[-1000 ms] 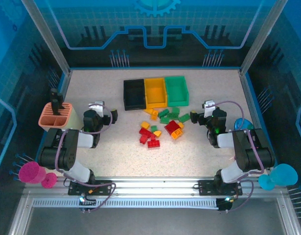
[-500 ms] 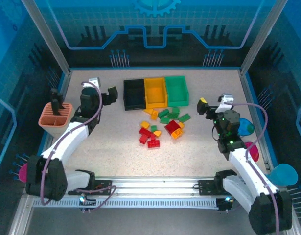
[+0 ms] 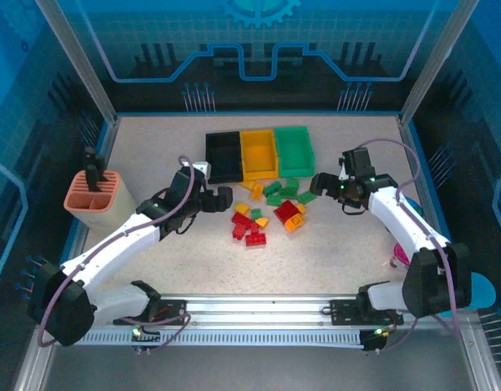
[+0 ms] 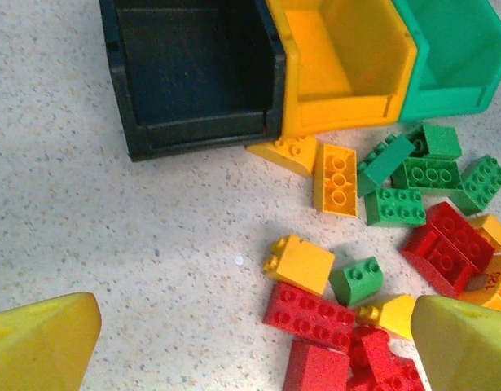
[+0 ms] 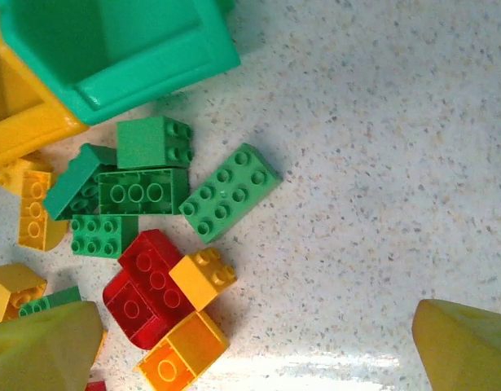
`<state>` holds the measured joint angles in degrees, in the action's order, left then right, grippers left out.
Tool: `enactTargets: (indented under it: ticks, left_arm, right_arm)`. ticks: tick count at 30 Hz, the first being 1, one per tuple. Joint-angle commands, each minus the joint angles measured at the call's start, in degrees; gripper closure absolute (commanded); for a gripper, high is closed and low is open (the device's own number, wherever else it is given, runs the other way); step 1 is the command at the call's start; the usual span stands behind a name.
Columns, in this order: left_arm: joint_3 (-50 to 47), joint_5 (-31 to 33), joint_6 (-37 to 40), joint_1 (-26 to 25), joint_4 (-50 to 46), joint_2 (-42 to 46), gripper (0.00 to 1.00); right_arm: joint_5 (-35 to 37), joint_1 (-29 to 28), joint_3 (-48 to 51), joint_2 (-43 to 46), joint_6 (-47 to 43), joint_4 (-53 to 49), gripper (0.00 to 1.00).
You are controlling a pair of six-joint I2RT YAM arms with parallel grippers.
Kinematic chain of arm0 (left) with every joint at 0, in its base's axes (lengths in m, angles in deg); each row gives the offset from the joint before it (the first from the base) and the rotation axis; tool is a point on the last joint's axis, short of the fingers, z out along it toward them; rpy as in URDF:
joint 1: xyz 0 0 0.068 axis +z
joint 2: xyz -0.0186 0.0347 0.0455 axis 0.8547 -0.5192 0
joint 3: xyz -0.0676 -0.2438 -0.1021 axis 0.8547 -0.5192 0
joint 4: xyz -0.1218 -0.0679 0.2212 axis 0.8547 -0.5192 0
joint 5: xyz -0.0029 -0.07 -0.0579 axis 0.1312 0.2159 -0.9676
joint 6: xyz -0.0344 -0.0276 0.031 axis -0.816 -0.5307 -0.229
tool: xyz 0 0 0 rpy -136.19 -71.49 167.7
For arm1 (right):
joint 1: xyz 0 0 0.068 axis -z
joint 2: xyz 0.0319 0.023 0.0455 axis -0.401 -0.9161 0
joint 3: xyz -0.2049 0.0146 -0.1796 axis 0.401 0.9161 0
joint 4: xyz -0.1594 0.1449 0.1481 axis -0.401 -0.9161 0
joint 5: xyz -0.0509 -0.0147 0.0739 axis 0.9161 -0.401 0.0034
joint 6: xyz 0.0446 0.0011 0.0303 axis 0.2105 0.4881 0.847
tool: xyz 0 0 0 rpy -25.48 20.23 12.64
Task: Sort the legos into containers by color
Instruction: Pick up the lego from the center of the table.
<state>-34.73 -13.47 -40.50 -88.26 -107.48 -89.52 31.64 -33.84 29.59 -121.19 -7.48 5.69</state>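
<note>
Bricks (image 3: 262, 210) in a loose heap mid-table, just in front of three bins. The bins sit side by side toward the far edge, touching: black bin (image 3: 210, 159) left, yellow bin (image 3: 259, 173) middle, green bin (image 3: 293, 171) right. Every brick I can see lies on the table (image 3: 152, 147), outside the bins. Green bricks (image 3: 283, 191) cluster nearest the yellow and green bins. Red bricks (image 3: 246, 228) sit at the near side of the heap, with yellow ones mixed in.

Left claw (image 3: 222, 198) hovers just left of the heap, in front of the black bin, spread wide and holding nothing. In the left wrist view its yellow fingertips (image 4: 38, 342) sit far apart at the bottom corners. Between them on the table are a yellow block (image 4: 297, 262), a small green brick (image 4: 356, 281) and a long red brick (image 4: 307, 314). A flat yellow brick (image 4: 336, 179) and a sloped yellow brick (image 4: 287, 152) lie just in front of the yellow bin.

Right claw (image 3: 320, 186) hovers just right of the heap, beside the green bricks, also spread wide and holding nothing. The right wrist view shows a long green brick (image 5: 230, 193) lying at an angle. Near it, a big red brick (image 5: 148, 285) has a small yellow brick (image 5: 203, 273) touching it, with an orange brick (image 5: 183, 350) just beside them.

Pink holder (image 3: 95, 195) stands at the table's left edge, well apart from the heap.
</note>
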Motion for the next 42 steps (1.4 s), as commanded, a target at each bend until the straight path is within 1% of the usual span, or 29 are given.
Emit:
enactTargets:
  ticks: [1,3,4,5,7,8,9,12,16,20,24,26,28,29,31,37,42]
  left_arm:
    - [-1.29,-1.14,-2.71,-1.58,-1.72,0.86,0.03]
    - [-1.56,-1.24,-2.95,-1.96,-1.03,0.58,0.05]
    - [-1.46,-1.20,-3.00,-2.04,-0.86,0.43,0.05]
    - [-1.34,-1.46,-3.15,-2.11,-0.75,0.35,0.06]
    - [-1.34,-2.03,-3.43,-2.22,0.00,0.30,0.06]
    - [-1.34,-2.29,-3.65,-2.29,0.36,0.18,0.07]
    - [-1.29,-2.49,-3.79,-2.36,0.80,-0.01,0.07]
    - [-1.33,-2.22,-4.40,-2.63,1.21,-0.36,0.07]
    - [-2.03,-1.39,-5.30,-2.84,1.73,-0.16,0.08]
    - [-2.85,-1.03,-5.68,-2.83,1.77,-0.07,0.08]
    - [-3.54,-0.61,-5.99,-2.97,1.66,0.55,0.08]
    - [-3.77,-0.33,-6.10,-2.95,1.65,1.00,0.08]
    - [-3.85,-0.06,-6.00,-2.92,1.59,1.27,0.07]
    - [-3.87,0.11,-5.97,-2.97,1.60,1.36,0.07]
    - [-3.89,0.37,-5.73,-2.96,1.44,1.36,0.08]
    - [-4.62,0.82,-5.77,-2.92,1.74,1.54,0.08]
    - [-4.95,1.24,-5.76,-2.91,1.83,1.62,0.07]
  right_arm:
    - [0.47,-0.65,-4.96,-4.74,10.16,-7.32,0.00]
    - [0.37,-1.43,-6.10,-7.46,13.92,-7.62,0.00]
    - [0.92,-1.99,-6.48,-8.50,15.40,-7.43,0.03]
    - [1.18,-2.56,-7.04,-9.70,16.13,-6.89,0.09]
    - [1.30,-3.32,-8.96,-12.50,17.53,-7.61,0.15]
    - [1.41,-3.74,-10.01,-13.94,18.23,-8.13,0.20]
    - [2.11,-4.14,-10.98,-15.44,19.27,-9.10,0.22]
    - [4.77,-5.85,-13.45,-18.60,22.31,-11.04,0.22]
    - [7.27,-7.63,-15.57,-21.65,25.44,-11.95,0.25]
    - [8.31,-8.08,-17.87,-24.85,27.81,-12.91,0.33]
    - [8.89,-8.47,-19.48,-27.45,28.89,-12.76,0.36]
    - [8.78,-8.67,-20.47,-29.13,29.06,-12.84,0.41]
    - [8.90,-8.83,-21.76,-30.99,29.06,-12.84,0.42]
    - [8.91,-8.88,-22.46,-31.73,28.87,-13.06,0.45]
    - [9.23,-9.04,-23.87,-33.03,28.90,-13.78,0.47]
    - [10.48,-9.48,-26.51,-36.25,29.21,-14.80,0.45]
    - [11.50,-9.72,-26.23,-38.04,29.84,-15.41,0.46]
